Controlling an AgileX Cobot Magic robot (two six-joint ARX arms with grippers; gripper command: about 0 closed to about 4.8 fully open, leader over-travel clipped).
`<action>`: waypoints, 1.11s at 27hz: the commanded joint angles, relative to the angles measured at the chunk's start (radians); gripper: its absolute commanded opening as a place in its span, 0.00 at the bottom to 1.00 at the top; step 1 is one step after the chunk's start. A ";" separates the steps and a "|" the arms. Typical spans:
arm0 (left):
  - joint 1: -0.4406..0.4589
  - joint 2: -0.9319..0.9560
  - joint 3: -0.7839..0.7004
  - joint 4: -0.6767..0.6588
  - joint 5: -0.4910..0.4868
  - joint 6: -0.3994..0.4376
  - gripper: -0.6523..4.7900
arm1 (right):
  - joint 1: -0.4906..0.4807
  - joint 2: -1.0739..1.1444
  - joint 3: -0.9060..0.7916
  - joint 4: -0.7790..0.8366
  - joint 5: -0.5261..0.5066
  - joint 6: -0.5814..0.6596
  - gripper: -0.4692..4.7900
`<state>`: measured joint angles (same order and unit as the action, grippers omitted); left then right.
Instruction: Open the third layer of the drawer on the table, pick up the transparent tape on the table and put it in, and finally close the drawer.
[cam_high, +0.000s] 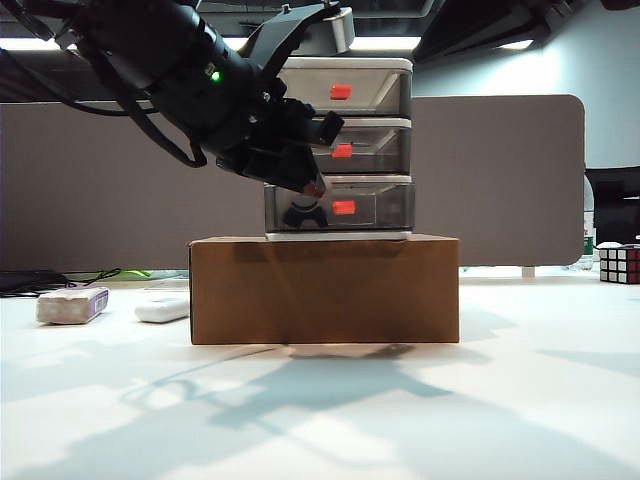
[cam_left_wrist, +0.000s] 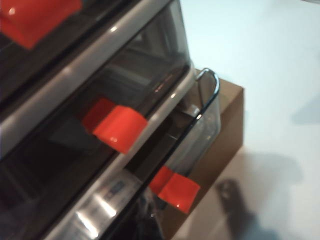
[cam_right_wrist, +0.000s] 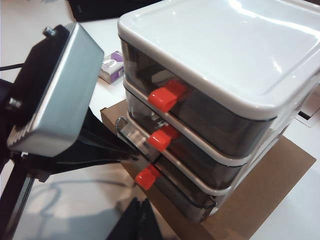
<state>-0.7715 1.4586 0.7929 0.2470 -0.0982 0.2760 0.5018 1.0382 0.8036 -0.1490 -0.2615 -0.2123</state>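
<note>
Grey partition panels close the room behind a wide white bench (cam_high: 520, 400), where a brown cardboard box (cam_high: 325, 290) carries the drawer cabinet (cam_high: 345, 150) with three smoky drawers. The lowest drawer (cam_right_wrist: 172, 192) stands pulled out a little, its clear rim ahead of the two above, its orange tab (cam_high: 344, 207) at the front centre. The left gripper (cam_high: 312, 183) hangs just in front of this drawer, at its left part, with the jaws nearly together on something thin. The right gripper (cam_right_wrist: 142, 220) shows only two dark tips close to each other beside the box; it is closed. The tape ring I cannot find in any view; inside the lowest drawer a dark shape shows through the front, but it is too unclear to name. The risk I see is in the push: the cabinet only rests on the box, so an off-centre or hard press could slide or turn the whole cabinet, or jam the drawer askew. The closed tips may also slip on the smooth front and catch the tab.
</note>
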 joint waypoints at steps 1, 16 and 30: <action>0.002 -0.007 0.003 0.015 -0.007 0.004 0.11 | 0.000 -0.003 0.005 0.005 0.002 -0.005 0.08; -0.225 -0.545 -0.035 -0.617 -0.069 -0.053 0.11 | 0.003 -0.266 -0.021 -0.183 0.007 0.053 0.08; -0.237 -1.336 -0.542 -0.490 -0.308 -0.268 0.11 | 0.003 -1.032 -0.430 -0.227 0.245 0.186 0.08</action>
<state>-1.0103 0.1467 0.2737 -0.2848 -0.3855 0.0383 0.5056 0.0254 0.3904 -0.3813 -0.0372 -0.0311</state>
